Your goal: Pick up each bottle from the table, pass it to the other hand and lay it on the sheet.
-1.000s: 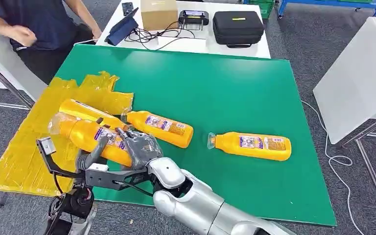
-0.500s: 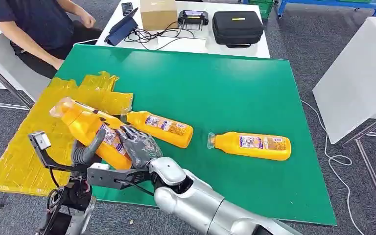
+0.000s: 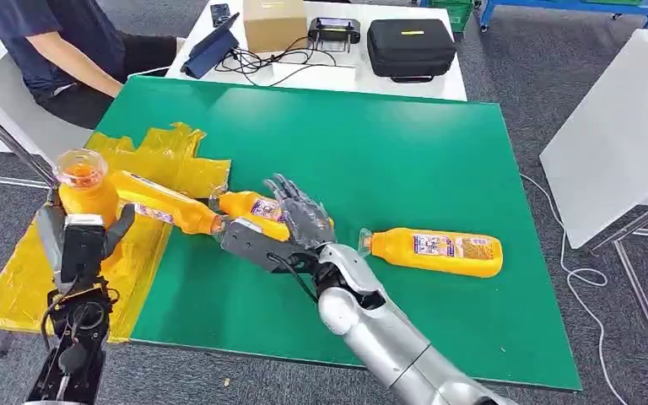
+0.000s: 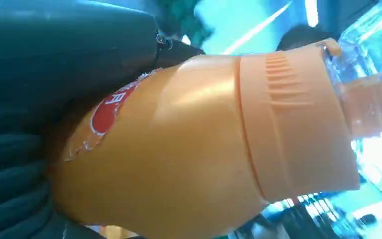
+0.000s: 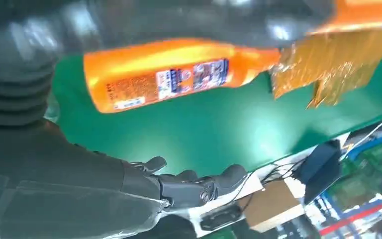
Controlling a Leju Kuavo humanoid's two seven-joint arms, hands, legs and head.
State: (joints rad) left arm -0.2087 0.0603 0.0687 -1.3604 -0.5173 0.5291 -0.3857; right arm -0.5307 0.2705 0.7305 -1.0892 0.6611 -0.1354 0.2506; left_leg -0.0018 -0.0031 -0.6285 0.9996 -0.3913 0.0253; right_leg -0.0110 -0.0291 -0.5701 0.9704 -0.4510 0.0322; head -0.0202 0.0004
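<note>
**Bottle upright in the left hand, above the sheet's near end**

Nearest, the left hand (image 3: 80, 240) grips an orange bottle (image 3: 82, 187) around its middle, holding it roughly upright with the clear cap on top, over the yellow sheet (image 3: 25, 278). In the left wrist view the bottle's body lies tight against the dark fingers (image 4: 40, 59). The main risk, as I judge it, is the lay-down: tipping an upright bottle onto crinkled plastic could let it roll off the sheet's near edge or knock the bottle already lying on the sheet (image 3: 164, 202). A loose grip during the tilt could also let the smooth body slip.

Further in, the right hand (image 3: 299, 215) holds nothing, fingers spread and pointing away from the robot, hovering over a second lying bottle (image 3: 257, 213) on the green table (image 3: 388, 152). A careless sweep here could shove that bottle sideways. Another bottle (image 3: 434, 251) lies well apart to the right.

Beyond, a seated person (image 3: 59, 51) is at the far left.
</note>
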